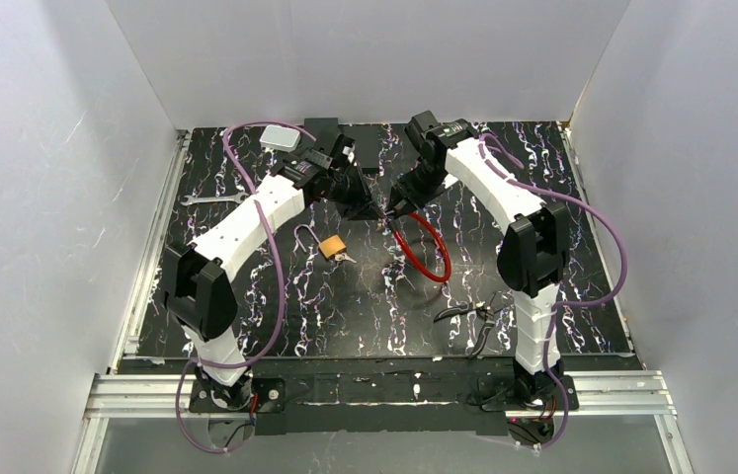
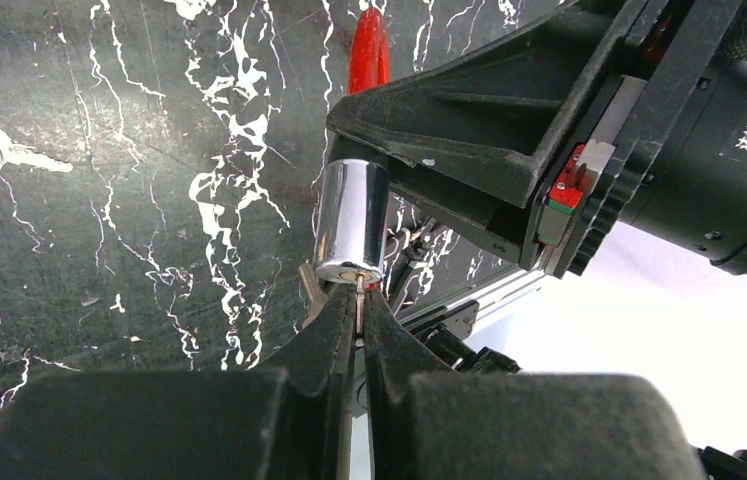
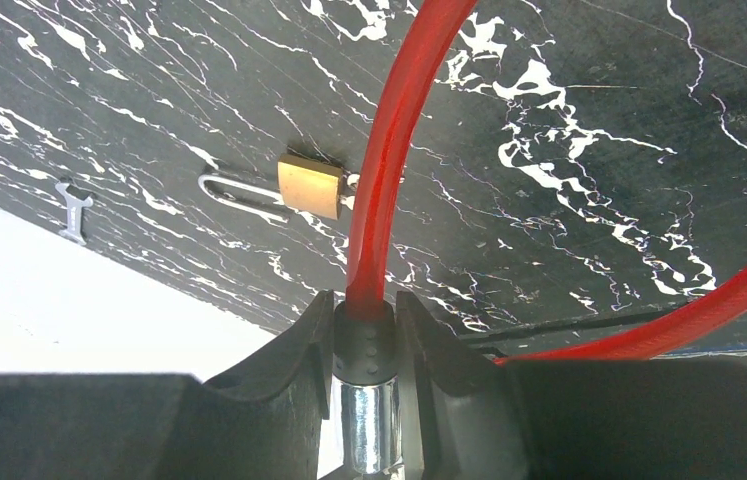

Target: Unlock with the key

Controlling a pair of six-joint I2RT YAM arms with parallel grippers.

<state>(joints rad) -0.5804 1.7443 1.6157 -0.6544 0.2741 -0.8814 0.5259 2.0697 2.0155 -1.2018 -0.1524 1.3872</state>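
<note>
Above the middle of the bench, right end effector clamps the lock barrel, left end effector pinches the key at its keyway; insertion stage, a steady twist seemingly next.

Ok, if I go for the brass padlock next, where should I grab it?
Take the brass body from above, fingers across its two bare side edges. It lies flat on the table, with the shackle leaving one end and a key sticking out of the other.
</note>
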